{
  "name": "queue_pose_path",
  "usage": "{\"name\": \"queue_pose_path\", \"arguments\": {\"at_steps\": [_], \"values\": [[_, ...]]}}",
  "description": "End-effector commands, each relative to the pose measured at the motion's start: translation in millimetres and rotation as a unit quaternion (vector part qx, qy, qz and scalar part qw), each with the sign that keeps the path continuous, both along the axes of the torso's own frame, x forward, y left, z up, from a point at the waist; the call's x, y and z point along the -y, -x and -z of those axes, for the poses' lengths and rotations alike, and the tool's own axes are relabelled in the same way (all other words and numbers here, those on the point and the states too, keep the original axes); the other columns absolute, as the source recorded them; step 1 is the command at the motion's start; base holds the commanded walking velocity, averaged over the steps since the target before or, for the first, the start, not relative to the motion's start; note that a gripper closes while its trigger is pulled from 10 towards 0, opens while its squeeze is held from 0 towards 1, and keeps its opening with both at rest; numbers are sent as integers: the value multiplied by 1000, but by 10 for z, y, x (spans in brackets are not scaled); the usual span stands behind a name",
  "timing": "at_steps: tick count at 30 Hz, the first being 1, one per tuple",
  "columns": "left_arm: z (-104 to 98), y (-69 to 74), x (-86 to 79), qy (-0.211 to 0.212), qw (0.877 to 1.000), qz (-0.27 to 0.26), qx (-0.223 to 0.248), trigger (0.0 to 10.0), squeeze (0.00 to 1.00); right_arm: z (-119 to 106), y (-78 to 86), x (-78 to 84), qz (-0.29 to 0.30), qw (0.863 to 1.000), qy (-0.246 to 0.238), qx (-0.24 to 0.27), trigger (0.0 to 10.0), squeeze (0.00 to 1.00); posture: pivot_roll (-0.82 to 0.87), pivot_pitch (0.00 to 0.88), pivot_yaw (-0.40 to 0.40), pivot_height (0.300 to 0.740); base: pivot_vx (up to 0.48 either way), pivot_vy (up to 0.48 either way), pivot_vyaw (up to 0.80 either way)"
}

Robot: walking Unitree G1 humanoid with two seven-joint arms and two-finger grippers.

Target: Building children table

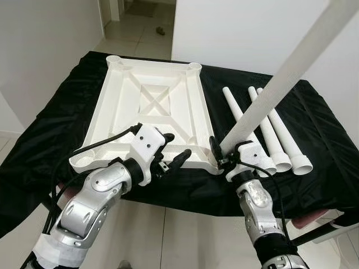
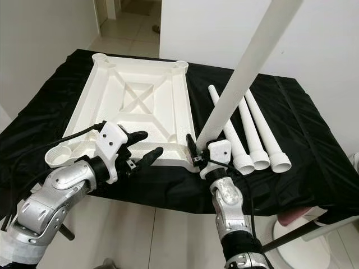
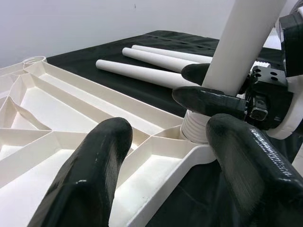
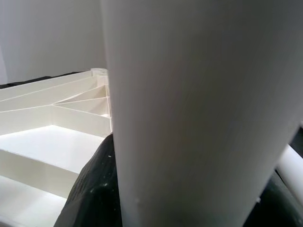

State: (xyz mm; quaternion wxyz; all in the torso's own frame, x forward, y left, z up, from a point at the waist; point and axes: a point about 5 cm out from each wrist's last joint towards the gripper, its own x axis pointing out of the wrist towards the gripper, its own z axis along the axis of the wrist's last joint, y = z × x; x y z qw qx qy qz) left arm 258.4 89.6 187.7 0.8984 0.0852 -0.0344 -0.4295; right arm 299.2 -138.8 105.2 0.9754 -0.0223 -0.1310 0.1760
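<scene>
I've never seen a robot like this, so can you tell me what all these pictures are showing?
This is a walking robot with two silver arms. Each arm ends in a tool with two long black fingers. Two pictures come from cameras in its head, looking down. The other two come from small cameras on its wrists, looking along the fingers.

In front of it is a surface covered with a black cloth. On it lies a white table top, turned upside down so you see its ribs. Beside it lie three white legs.

The right tool is shut on a fourth leg, standing its ridged end in the near corner socket of the table top. The left tool is open, just above the top's near edge.
</scene>
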Motion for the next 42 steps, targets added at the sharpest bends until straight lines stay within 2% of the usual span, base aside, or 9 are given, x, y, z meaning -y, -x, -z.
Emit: {"name": "queue_pose_path", "arguments": {"at_steps": [1,9,14,22,26,28,32,35,42], "values": [[-13,15,13,-5,1000,18,-3,10000,0,387,130,48,-4,995,26,-93,10000,0,190,35,-54,740,0,0,0],[-28,8,2,-4,1000,16,-3,10000,0,448,-22,37,15,987,56,-148,10000,0,186,46,-45,740,0,0,0],[-36,4,2,-3,1000,15,-2,10000,0,471,-94,27,2,980,89,-175,10000,0,187,49,-47,740,0,0,0],[-46,5,-8,-2,1000,12,0,10000,0,475,-127,55,-10,977,103,-185,10000,0,188,53,-52,740,0,0,0],[-48,10,-8,-2,1000,11,-1,10000,0,489,-125,67,-9,977,92,-194,10000,0,187,55,-53,740,0,0,0],[-53,10,-9,-1,1000,10,0,10000,0,504,-129,105,4,976,59,-209,10000,0,185,58,-53,740,0,0,0],[-54,9,-9,-1,1000,10,0,10000,0,508,-132,119,9,976,44,-214,10000,0,185,58,-53,740,0,0,0],[-60,12,-9,-1,1000,11,1,10000,0,520,-148,210,45,972,-8,-232,10000,0,181,61,-49,740,0,0,0],[-62,16,-7,-1,1000,14,0,10000,0,534,-157,254,62,968,-28,-243,10000,0,178,64,-46,740,0,0,0]]}}
